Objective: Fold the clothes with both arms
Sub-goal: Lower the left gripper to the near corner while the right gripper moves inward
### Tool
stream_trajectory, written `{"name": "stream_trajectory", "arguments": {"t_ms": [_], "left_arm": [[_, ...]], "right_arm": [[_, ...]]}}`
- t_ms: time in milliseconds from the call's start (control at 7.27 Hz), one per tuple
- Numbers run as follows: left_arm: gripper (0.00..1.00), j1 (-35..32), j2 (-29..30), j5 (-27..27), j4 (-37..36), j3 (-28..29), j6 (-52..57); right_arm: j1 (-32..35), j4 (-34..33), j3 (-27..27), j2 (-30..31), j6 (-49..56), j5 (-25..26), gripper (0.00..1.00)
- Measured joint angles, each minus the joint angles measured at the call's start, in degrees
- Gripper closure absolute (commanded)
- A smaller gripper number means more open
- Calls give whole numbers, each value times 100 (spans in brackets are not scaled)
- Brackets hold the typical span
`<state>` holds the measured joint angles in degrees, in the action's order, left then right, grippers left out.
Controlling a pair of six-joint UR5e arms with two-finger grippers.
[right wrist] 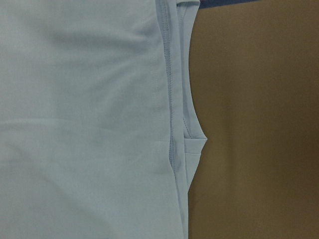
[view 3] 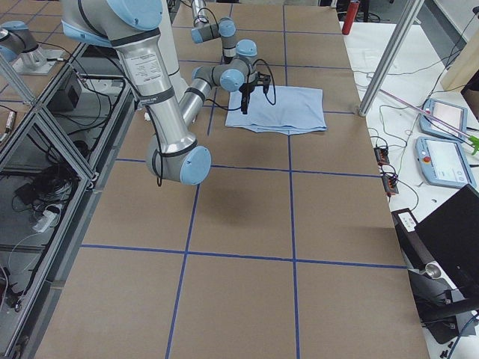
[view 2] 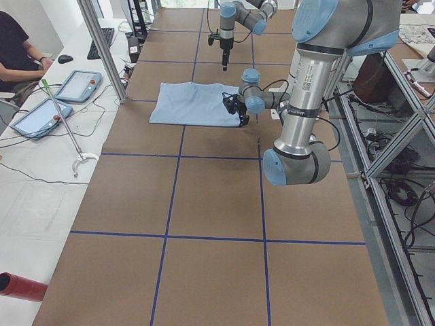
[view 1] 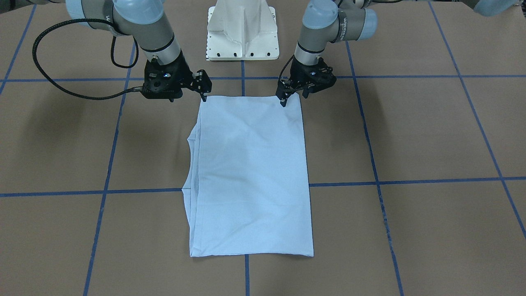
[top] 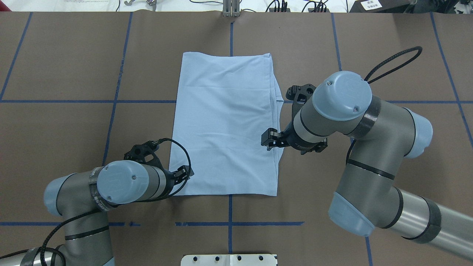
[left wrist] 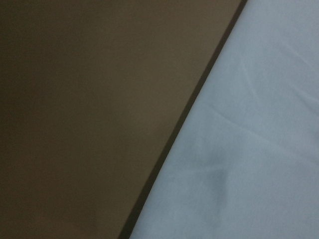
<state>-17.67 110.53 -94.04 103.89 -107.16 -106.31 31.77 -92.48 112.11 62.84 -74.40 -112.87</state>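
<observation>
Robot-side corners of the light blue fabric T-shirt (view 1: 250, 172) are addressed by the black left gripper (view 1: 293, 98) and right gripper (view 1: 198, 94), presumably for joint lifting; neither is clamped.

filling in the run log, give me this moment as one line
T-shirt: flat, folded to rectangle | left gripper: at robot-side corner | right gripper: over right edge | jaws: both open
</observation>
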Motion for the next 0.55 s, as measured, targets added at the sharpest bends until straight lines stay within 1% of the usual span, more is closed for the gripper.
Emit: {"name": "stream_trajectory", "arguments": {"t_ms": [413, 551], "left_arm": [[24, 41, 30, 17, -181, 7, -12], [26, 43, 33, 17, -249, -7, -12]], "right_arm": [[-15, 2, -12, -1, -4, 5, 0], [-22, 2, -13, -2, -4, 3, 0]]}}
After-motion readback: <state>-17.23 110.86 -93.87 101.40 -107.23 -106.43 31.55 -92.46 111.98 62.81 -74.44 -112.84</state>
